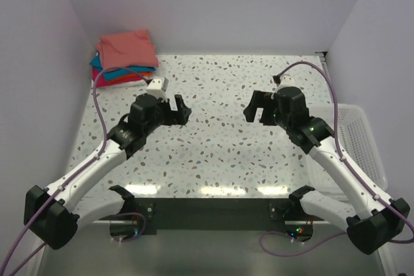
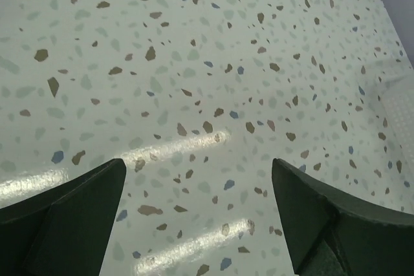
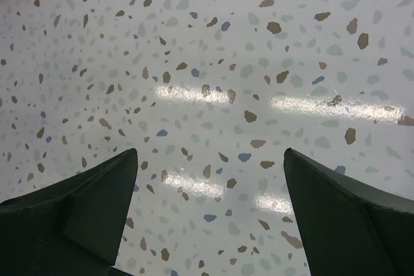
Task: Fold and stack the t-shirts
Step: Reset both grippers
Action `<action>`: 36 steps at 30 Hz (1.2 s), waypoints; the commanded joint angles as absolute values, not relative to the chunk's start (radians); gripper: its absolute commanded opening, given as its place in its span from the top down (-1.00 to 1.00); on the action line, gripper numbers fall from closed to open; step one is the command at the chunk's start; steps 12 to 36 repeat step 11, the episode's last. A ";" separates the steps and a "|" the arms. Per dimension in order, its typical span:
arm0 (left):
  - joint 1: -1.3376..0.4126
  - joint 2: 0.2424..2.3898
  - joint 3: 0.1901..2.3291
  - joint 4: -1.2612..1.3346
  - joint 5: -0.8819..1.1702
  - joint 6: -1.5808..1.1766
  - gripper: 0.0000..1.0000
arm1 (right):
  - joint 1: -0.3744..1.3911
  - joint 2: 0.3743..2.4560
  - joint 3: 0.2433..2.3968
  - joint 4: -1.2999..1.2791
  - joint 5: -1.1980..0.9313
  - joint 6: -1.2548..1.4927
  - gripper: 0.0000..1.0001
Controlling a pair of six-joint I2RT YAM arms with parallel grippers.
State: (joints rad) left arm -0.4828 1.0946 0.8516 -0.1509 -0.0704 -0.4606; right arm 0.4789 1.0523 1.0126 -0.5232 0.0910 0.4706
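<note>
**Shirts piled in the far corner, both jaws empty**

We see the t-shirts (image 1: 124, 56) folded in one pile at the upper left of the top view, on the back left corner of the table (image 1: 213, 153). A salmon-pink one lies on top, with teal-blue and magenta-pink edges showing beneath it. The left arm (image 1: 103, 153) and right arm (image 1: 336, 159) reach toward the middle of the frame. The left jaws and right jaws both stand wide apart above speckled table, holding nothing. A white basket (image 1: 362, 140) sits at the right edge.
</note>
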 commanded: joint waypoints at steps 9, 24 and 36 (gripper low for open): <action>-0.655 0.930 0.713 -0.185 -0.109 -0.485 -1.00 | 0.485 0.897 0.858 -0.491 0.229 0.496 -0.97; -0.657 0.945 0.747 -0.222 -0.103 -0.459 -1.00 | 0.485 0.896 0.851 -0.460 0.248 0.492 -0.97; -0.657 0.945 0.747 -0.222 -0.103 -0.459 -1.00 | 0.485 0.896 0.851 -0.460 0.248 0.492 -0.97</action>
